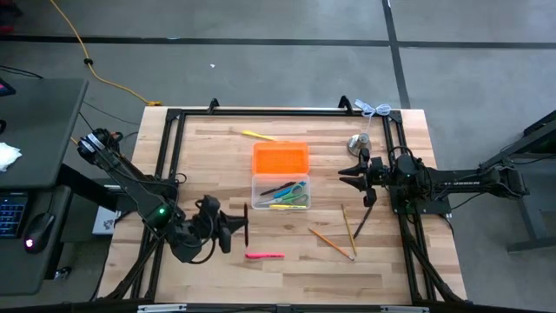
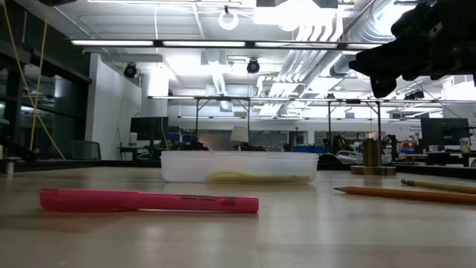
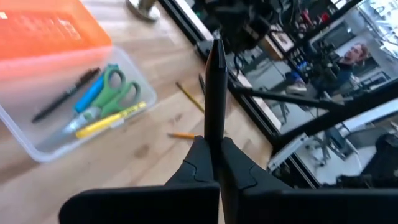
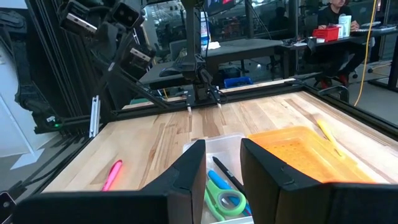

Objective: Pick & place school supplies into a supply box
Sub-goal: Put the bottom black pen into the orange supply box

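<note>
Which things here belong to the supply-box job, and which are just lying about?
Job:
box, orange lid
scissors, already in the box
black pen, held by left gripper
pink marker
yellow marker
pencils
dark pen under right gripper

Lying about:
silver bell
white cable

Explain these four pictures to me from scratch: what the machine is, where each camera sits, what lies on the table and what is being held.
Two dark robot arms work at a wooden table. One picture looks straight down, one sits at table height, and one camera rides on each arm's wrist. The left claw is shut on a black pen, raised above the table. The right claw is open and holds nothing. Between them lies a clear supply box with its orange lid; green scissors and pens lie inside. A pink marker, pencils and a yellow pen lie loose.
</note>
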